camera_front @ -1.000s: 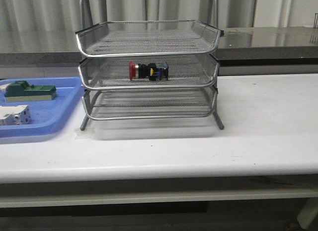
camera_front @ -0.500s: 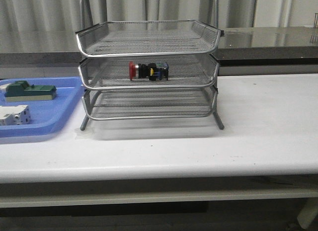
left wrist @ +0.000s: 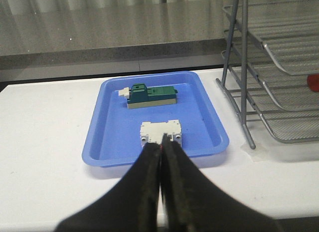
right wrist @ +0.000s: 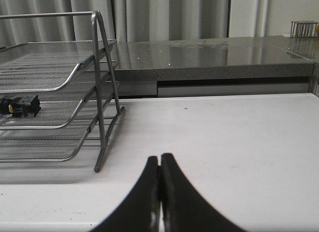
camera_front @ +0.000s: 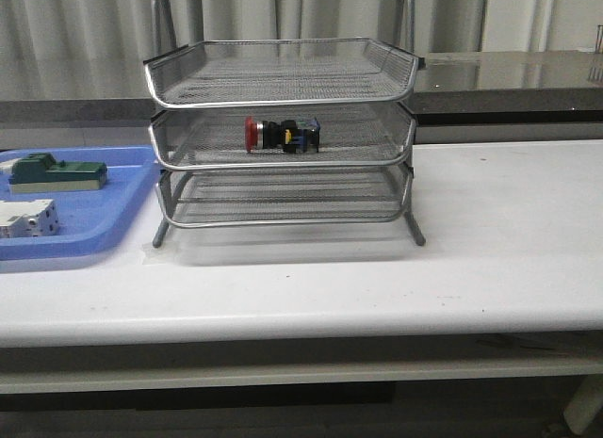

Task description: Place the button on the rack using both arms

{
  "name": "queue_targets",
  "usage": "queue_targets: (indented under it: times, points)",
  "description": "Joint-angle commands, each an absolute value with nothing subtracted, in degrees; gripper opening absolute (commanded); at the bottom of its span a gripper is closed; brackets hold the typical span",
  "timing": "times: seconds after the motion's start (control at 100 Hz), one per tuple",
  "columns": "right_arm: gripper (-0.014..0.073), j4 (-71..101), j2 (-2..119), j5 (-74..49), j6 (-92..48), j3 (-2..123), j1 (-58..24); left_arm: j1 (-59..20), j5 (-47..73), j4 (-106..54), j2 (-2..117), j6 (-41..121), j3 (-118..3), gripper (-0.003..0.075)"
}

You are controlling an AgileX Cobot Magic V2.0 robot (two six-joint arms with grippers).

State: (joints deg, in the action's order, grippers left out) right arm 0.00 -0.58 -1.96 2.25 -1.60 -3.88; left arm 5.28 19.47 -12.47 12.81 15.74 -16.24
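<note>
White surface, grey counter behind, curtained back wall.
White surface (camera_front: 490, 259) runs full width; glossy dark-grey counter (camera_front: 509, 75) behind it reflects light; pale pleated curtains (right wrist: 169, 15) cover the wall; small wire rack (right wrist: 304, 28) on counter's far end.

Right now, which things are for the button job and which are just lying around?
For the job:
- red button, lying in the middle shelf
- wire rack
- left claw and right claw, both shut and holding nothing

Just lying around:
- blue tray
- green block in the tray
- white block in the tray
</note>
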Motion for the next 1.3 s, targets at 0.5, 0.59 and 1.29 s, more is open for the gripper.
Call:
queue_targets:
  times: [0.5,0.59,1.29]
  points:
    - [-0.0057,-0.32,-1.74,3.11,2.13,-0.66,-3.59,5.37,-0.51,0.32,12.75,0.6,-6.42,0.0004]
    - [-0.0057,-0.32,-1.74,3.11,2.13,-0.66,-3.59,4.53,-3.12,1.87,11.6,-0.65,-4.51,0.0004]
    - [-0.0057,-0.32,-1.74,3.11,2.13,-0.66,-3.59,-1.36,-7.6,3.85,-0.54,-0.8,2.75,0.0004]
